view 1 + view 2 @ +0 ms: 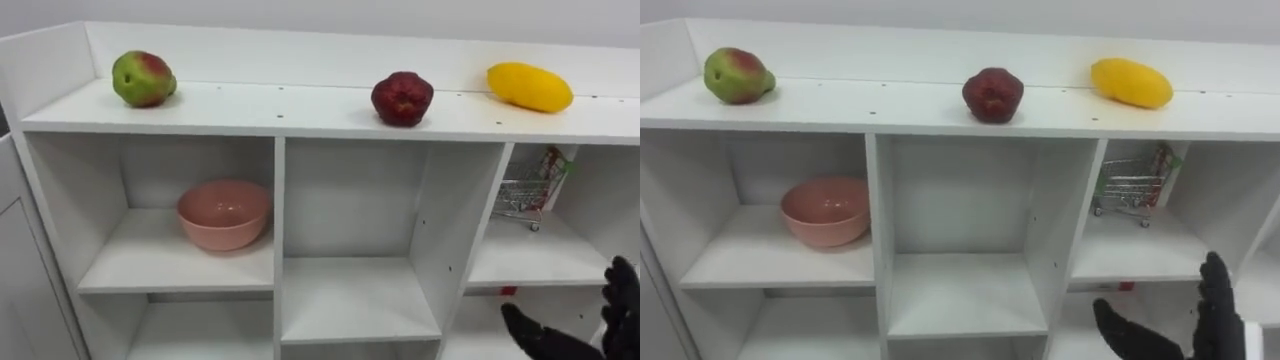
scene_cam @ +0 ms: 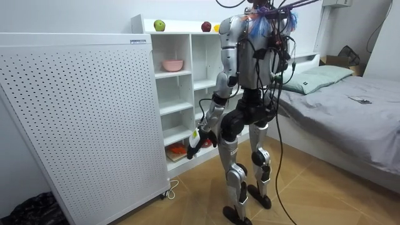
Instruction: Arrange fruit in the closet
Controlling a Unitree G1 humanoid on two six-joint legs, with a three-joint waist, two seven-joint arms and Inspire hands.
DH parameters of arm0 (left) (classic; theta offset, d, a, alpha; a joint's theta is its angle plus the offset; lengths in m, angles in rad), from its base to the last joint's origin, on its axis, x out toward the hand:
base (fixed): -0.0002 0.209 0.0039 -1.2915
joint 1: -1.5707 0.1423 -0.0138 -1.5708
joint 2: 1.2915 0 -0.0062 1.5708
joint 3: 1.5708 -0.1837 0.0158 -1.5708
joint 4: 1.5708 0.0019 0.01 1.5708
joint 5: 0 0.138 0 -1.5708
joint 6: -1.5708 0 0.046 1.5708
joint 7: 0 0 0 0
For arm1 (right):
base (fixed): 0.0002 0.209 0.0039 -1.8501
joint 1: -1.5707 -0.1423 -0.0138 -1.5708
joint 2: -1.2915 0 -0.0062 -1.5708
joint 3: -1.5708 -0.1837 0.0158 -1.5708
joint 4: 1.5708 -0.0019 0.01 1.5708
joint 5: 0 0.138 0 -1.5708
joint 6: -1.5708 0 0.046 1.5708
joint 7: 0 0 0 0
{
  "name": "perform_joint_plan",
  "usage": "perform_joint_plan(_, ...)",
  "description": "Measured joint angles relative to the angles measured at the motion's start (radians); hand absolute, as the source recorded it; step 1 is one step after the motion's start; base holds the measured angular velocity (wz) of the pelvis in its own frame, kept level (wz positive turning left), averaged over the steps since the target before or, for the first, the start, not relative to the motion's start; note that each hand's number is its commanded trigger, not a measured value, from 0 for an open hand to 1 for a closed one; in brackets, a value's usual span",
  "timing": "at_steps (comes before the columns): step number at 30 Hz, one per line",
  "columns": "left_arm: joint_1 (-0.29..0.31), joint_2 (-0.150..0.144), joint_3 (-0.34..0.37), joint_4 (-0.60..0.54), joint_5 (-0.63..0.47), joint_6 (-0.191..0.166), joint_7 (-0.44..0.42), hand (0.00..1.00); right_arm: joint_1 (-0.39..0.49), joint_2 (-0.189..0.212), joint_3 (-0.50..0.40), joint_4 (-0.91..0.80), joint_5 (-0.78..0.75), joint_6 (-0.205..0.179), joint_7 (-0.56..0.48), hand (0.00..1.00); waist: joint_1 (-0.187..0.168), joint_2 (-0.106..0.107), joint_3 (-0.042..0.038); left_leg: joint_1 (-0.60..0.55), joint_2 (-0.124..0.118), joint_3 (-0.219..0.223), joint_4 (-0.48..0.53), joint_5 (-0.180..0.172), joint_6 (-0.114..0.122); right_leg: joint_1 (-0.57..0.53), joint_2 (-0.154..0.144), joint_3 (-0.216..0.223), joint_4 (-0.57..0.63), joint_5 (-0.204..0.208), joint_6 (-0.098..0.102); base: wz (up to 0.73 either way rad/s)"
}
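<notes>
Three fruits lie on top of the white closet [image 1: 280, 190]: a green and red fruit [image 1: 143, 78] at the left, a dark red fruit [image 1: 402, 98] in the middle and a yellow fruit [image 1: 529, 87] at the right. My right hand [image 1: 610, 320] rises at the lower right in front of the right-hand compartments, open, thumb spread, holding nothing. It is well below the fruits and touches none. In the room view I stand facing the closet [image 2: 178, 94], with my left hand [image 2: 199, 139] hanging low at thigh height towards the lower shelves.
A pink bowl [image 1: 223, 214] sits in the upper left compartment. A small wire shopping cart [image 1: 525, 195] stands in the upper right one. A white perforated panel [image 2: 81, 125] flanks the closet. A bed [image 2: 337, 106] lies to my right.
</notes>
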Motion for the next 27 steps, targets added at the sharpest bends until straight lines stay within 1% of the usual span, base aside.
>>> perform_joint_plan(1,-0.001,0.0,-0.012,0.006,0.001,-0.005,0.007,0.0,-0.003,-0.002,0.002,-0.03,-0.004,-0.02,-0.019,0.0,0.0,0.006,0.002,-0.002,0.0,0.0,0.0,0.0,0.0,-0.002,0.0,0.0,0.001,0.0,-0.001,0.0)
perform_joint_plan(3,-0.001,0.0,-0.03,0.025,0.002,-0.012,0.014,0.0,-0.012,-0.009,0.007,-0.056,-0.008,-0.048,-0.042,0.0,-0.001,0.017,0.004,-0.006,0.002,0.0,0.0,0.0,0.0,-0.008,0.002,0.0,0.002,0.001,-0.002,0.0)
perform_joint_plan(4,0.001,0.0,-0.04,0.033,0.002,-0.016,0.016,0.0,-0.021,-0.012,0.007,-0.061,-0.025,-0.064,-0.052,0.0,-0.002,0.023,0.0001,-0.014,0.003,-0.001,0.0,0.0,0.0,-0.017,0.003,0.001,0.005,0.002,-0.004,0.0)
perform_joint_plan(5,0.001,0.0,-0.042,0.039,0.002,-0.018,0.016,0.0,-0.027,-0.013,0.007,-0.062,-0.033,-0.068,-0.055,0.0,-0.001,0.024,0.0008,-0.015,0.004,-0.001,0.001,0.0,0.0,-0.018,0.004,0.001,0.006,0.003,-0.004,0.0)
perform_joint_plan(9,0.016,0.001,-0.078,0.046,0.003,-0.017,0.008,0.0,-0.052,-0.015,0.011,-0.089,-0.033,-0.071,-0.056,0.0,-0.003,0.025,0.0016,-0.017,0.008,-0.008,0.008,0.0,0.0,-0.017,0.007,-0.001,0.008,0.004,-0.007,0.01)
perform_joint_plan(14,0.006,0.004,-0.079,0.033,0.028,-0.014,-0.015,0.0,-0.131,-0.015,0.035,-0.095,-0.032,-0.072,-0.053,0.0,0.0,0.016,0.0016,-0.023,0.007,-0.009,0.014,0.0,0.0,-0.017,0.006,0.0,0.012,0.004,-0.007,0.0)
perform_joint_plan(15,0.001,0.006,-0.079,0.033,0.033,-0.006,-0.017,0.0,-0.155,-0.015,0.036,-0.094,-0.032,-0.072,-0.053,0.0,0.0,0.012,0.0017,-0.023,0.007,-0.01,0.016,0.0,0.0,-0.016,0.006,-0.001,0.01,0.004,-0.007,0.04)
perform_joint_plan(16,-0.007,0.01,-0.079,0.033,0.042,0.004,-0.023,0.0,-0.172,-0.017,0.035,-0.093,-0.031,-0.072,-0.055,0.0,-0.002,0.007,0.0,-0.023,0.007,-0.013,0.018,0.0,0.0,-0.014,0.006,-0.003,0.007,0.005,-0.008,0.07)
perform_joint_plan(17,-0.011,0.013,-0.079,0.033,0.042,0.008,-0.027,0.0,-0.179,-0.019,0.036,-0.09,-0.03,-0.072,-0.055,0.0,-0.002,0.004,-0.0001,-0.023,0.007,-0.017,0.019,0.0,0.0,-0.012,0.006,-0.007,0.004,0.006,-0.008,0.14)
perform_joint_plan(19,-0.024,0.022,-0.081,0.033,0.041,0.022,-0.031,0.0,-0.195,-0.035,0.036,-0.085,-0.011,-0.064,-0.052,0.0,0.0,-0.01,0.0016,-0.029,0.007,-0.032,0.021,0.001,0.0,-0.01,0.004,-0.022,0.003,0.007,-0.008,0.17)
perform_joint_plan(20,-0.026,0.023,-0.082,0.033,0.041,0.023,-0.031,0.0,-0.2,-0.04,0.036,-0.085,-0.004,-0.063,-0.052,0.0,0.002,-0.013,0.0026,-0.029,0.007,-0.035,0.021,0.001,0.0,-0.008,0.004,-0.025,0.002,0.007,-0.008,0.13)
perform_joint_plan(21,-0.027,0.025,-0.083,0.033,0.042,0.023,-0.032,0.0,-0.214,-0.05,0.035,-0.084,0.003,-0.06,-0.052,0.0,0.007,-0.015,0.0054,-0.028,0.007,-0.039,0.022,0.001,0.0,-0.005,0.004,-0.027,0.0,0.007,-0.008,0.06)
perform_joint_plan(23,-0.03,0.025,-0.078,0.033,0.052,0.025,-0.037,0.0,-0.233,-0.066,0.035,-0.08,-0.003,-0.057,-0.05,0.0,0.025,-0.016,0.0075,-0.023,0.007,-0.049,0.02,0.001,0.0,-0.003,0.005,-0.026,0.0,0.007,-0.008,-0.02)
perform_joint_plan(24,-0.032,0.026,-0.077,0.032,0.052,0.029,-0.05,0.0,-0.258,-0.08,0.036,-0.067,-0.004,-0.056,-0.039,0.0,0.03,-0.017,0.0083,-0.024,0.007,-0.064,0.02,0.001,0.0,-0.003,0.005,-0.027,0.0,0.007,-0.008,0.0)
perform_joint_plan(25,-0.034,0.027,-0.077,0.025,0.052,0.036,-0.067,0.0,-0.284,-0.087,0.037,-0.058,-0.004,-0.049,-0.029,0.0,0.034,-0.017,0.0087,-0.025,0.007,-0.066,0.02,0.001,0.0,-0.003,0.006,-0.028,0.0,0.007,-0.008,0.0)
perform_joint_plan(27,-0.036,0.028,-0.076,0.01,0.053,0.048,-0.091,0.0,-0.319,-0.089,0.036,-0.052,-0.004,-0.035,-0.015,0.0,0.045,-0.017,0.0086,-0.027,0.007,-0.067,0.02,0.001,0.0,-0.004,0.006,-0.029,-0.001,0.007,-0.008,0.02)
